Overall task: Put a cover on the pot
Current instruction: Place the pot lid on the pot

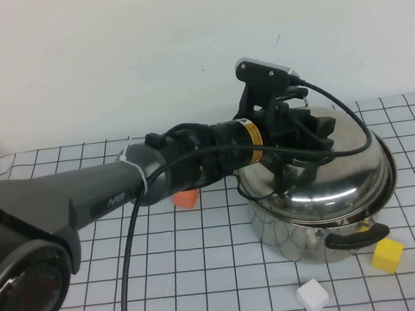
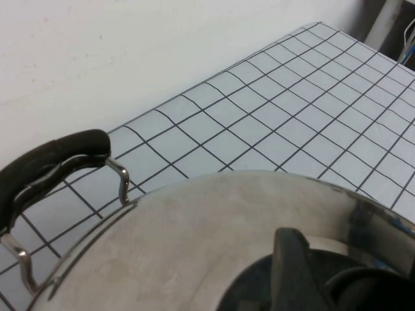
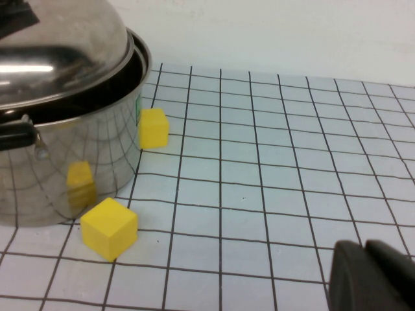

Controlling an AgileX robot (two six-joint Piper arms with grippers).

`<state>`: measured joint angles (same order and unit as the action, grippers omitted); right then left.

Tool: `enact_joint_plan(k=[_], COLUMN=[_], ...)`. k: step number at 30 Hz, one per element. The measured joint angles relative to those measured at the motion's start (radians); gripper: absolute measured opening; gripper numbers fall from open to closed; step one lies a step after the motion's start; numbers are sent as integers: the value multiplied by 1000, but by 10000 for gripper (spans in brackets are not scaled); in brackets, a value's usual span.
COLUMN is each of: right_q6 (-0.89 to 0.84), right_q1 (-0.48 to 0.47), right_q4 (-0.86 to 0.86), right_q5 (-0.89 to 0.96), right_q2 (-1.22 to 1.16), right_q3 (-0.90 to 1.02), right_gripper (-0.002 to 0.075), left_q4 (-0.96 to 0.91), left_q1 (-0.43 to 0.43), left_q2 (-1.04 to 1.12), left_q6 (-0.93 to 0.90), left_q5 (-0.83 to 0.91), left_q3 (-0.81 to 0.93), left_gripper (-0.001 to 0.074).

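Observation:
The shiny steel pot (image 1: 305, 238) with black side handles (image 1: 354, 240) stands at the right of the gridded table. The domed steel lid (image 1: 336, 183) lies tilted on its rim, with a dark gap on one side in the right wrist view (image 3: 78, 103). My left gripper (image 1: 302, 142) is on top of the lid, shut on its black knob. In the left wrist view the lid (image 2: 194, 246) fills the foreground, and one pot handle (image 2: 52, 162) shows. My right gripper (image 3: 364, 259) is shut and empty, low over the table beside the pot (image 3: 78, 162). It is out of the high view.
An orange block (image 1: 187, 198) lies left of the pot, partly behind my left arm. A yellow block (image 1: 387, 254) and a white block (image 1: 312, 295) lie in front of the pot. The right wrist view shows two yellow blocks (image 3: 109, 228) (image 3: 154, 127) near the pot's wall.

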<state>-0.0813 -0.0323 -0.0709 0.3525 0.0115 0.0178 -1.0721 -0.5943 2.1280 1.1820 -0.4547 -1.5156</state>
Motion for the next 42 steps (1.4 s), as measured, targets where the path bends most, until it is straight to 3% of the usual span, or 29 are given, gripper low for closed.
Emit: enact_joint_plan(k=[42], right_q6=[0], right_q1=[0], right_q4=[0], right_q5=[0], right_q2=[0], right_q3=[0], right_gripper=[11], left_q4=[-30], left_q1=[-38], left_q2=[60], left_q6=[-89], left_q5=[37], left_q3=[-69], left_gripper=[320])
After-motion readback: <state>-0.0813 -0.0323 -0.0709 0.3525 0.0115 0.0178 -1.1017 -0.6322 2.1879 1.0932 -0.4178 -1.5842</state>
